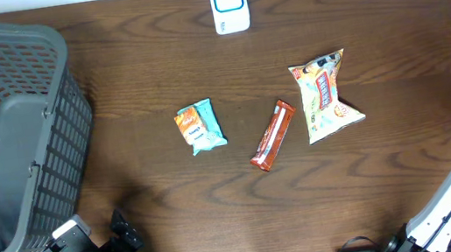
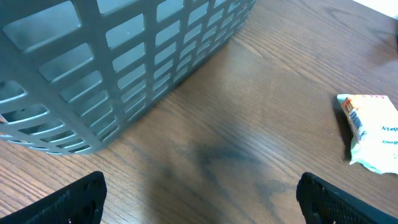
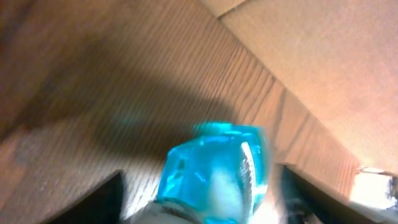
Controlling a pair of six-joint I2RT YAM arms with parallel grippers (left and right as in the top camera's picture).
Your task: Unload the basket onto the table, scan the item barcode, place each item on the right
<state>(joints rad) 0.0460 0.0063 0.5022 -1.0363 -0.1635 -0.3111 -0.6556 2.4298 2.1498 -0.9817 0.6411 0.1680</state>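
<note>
Judging from the blurred right wrist view, the right gripper point(image 3: 199, 193) has a blue item point(image 3: 214, 165) between its fingers, well to the right of the scanner point(image 1: 229, 3) and nearer the robot. I cannot tell if they pinch it or stand loose. For a good scan, the grip must be firm first. Then the barcode, which I cannot see, should be turned slowly to face the scanner. The left gripper point(image 2: 202, 199), spread wide and empty, waits far left of the scanner.

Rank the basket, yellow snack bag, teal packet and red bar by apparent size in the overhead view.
1. basket, by far the largest.
2. yellow snack bag.
3. teal packet and red bar: unranked; the bar is longer, the packet wider.
</note>
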